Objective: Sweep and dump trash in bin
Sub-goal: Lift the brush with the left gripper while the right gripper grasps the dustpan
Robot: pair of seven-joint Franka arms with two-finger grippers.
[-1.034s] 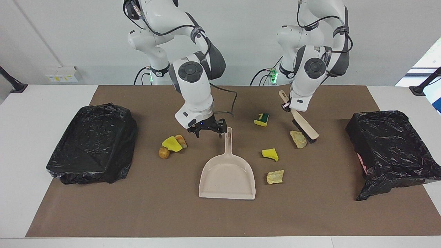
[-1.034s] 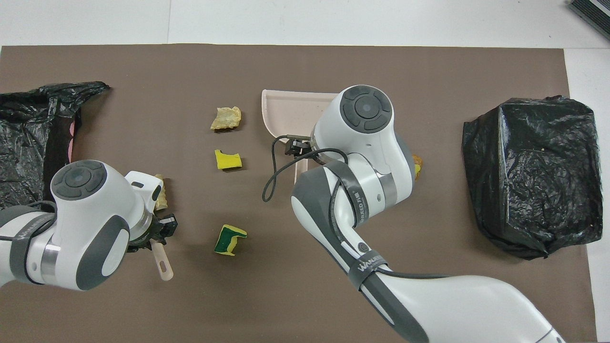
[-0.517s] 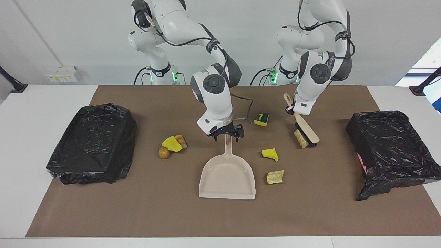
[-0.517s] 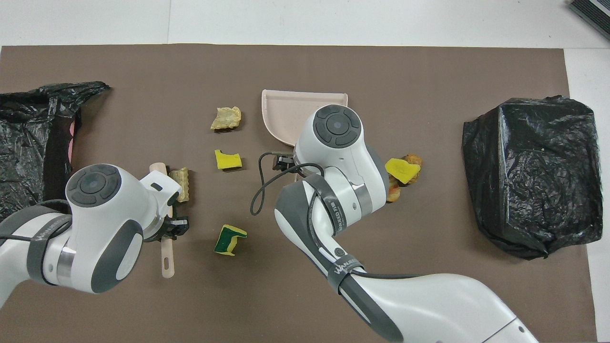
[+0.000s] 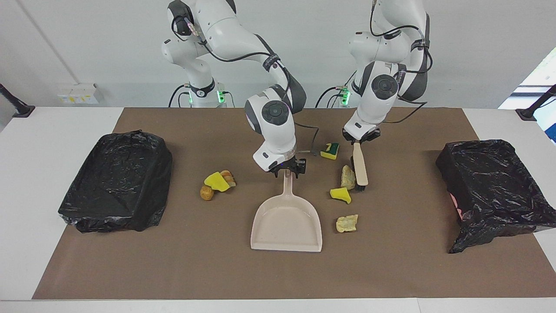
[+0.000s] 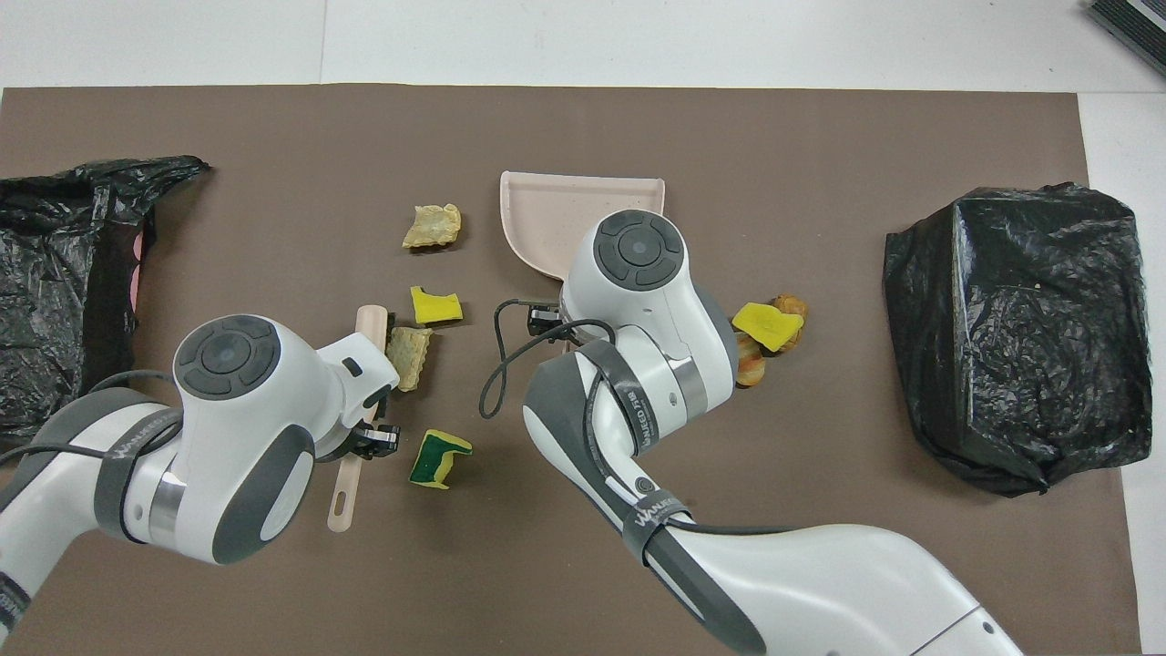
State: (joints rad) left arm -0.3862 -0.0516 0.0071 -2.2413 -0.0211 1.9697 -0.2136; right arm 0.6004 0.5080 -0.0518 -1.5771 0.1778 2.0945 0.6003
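My left gripper (image 5: 359,138) (image 6: 369,440) is shut on the handle of the beige black-bristled brush (image 5: 360,167) (image 6: 364,364). The brush's bristles touch a pale trash chunk (image 5: 347,177) (image 6: 409,357). Close by lie a yellow sponge piece (image 5: 340,194) (image 6: 435,306), a pale crumbly chunk (image 5: 347,223) (image 6: 433,227) and a green-backed sponge (image 5: 330,150) (image 6: 439,458). The beige dustpan (image 5: 286,221) (image 6: 556,219) lies flat mid-table. My right gripper (image 5: 286,169) is down at the end of its handle. Yellow and brown lumps (image 5: 217,182) (image 6: 770,328) sit beside it, toward the right arm's end.
A bin lined with a black bag (image 5: 495,187) (image 6: 64,264) stands at the left arm's end of the brown mat. Another black-bagged bin (image 5: 117,178) (image 6: 1016,337) stands at the right arm's end.
The left gripper swung the brush toward the dustpan, pushing the pale chunk up to the yellow sponge piece. The right gripper moved over the dustpan handle's end and came down on it.
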